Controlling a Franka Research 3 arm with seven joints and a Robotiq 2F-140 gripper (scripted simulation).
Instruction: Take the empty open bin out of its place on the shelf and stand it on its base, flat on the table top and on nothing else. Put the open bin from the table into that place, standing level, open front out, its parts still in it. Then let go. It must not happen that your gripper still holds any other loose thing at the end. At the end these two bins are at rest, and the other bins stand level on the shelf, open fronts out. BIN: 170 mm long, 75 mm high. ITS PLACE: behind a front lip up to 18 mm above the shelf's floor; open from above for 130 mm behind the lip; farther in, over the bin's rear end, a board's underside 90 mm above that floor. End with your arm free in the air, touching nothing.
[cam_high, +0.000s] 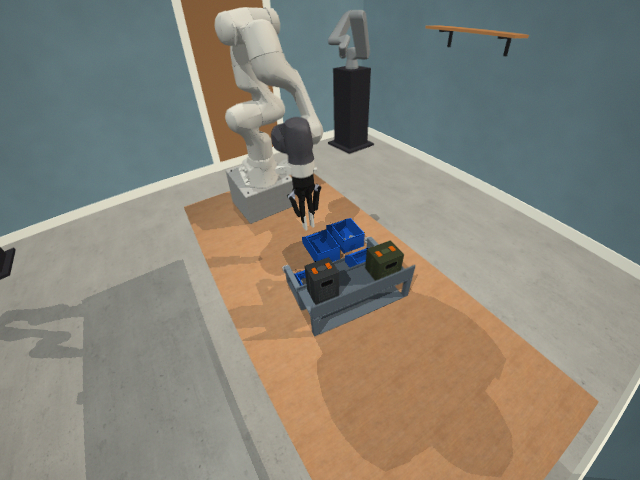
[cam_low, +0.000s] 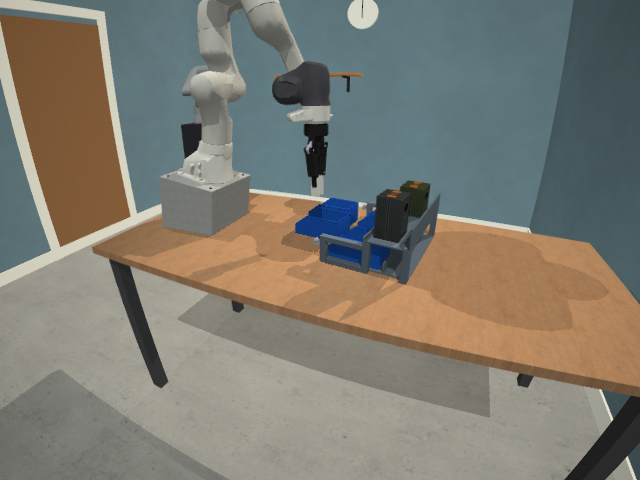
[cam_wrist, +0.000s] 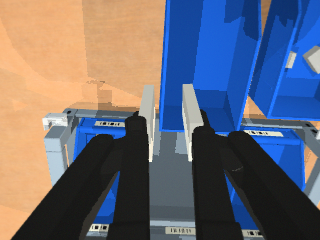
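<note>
Noted a tool (cam_high: 308, 227) (cam_low: 316, 192) (cam_wrist: 168, 99) slightly open, gripping nothing. Found the empty bin (cam_high: 321, 245) (cam_low: 320, 224) (cam_wrist: 210, 65) below it, outside the shelf (cam_high: 356, 297) (cam_low: 423, 227) (cam_wrist: 175, 200); cannot confirm flat contact with the surface. Found the parts bin (cam_high: 347, 232) (cam_low: 342, 207) (cam_wrist: 280, 100) just beyond. Could snag the neighbouring bin by descending misaligned, or spill parts by tilting.

Top and exterior sharing tabletop

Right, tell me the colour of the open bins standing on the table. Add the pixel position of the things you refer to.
Both bins (cam_high: 321, 246) (cam_low: 321, 228) (cam_wrist: 212, 45) are plain blue; the top view shows it best.
</note>
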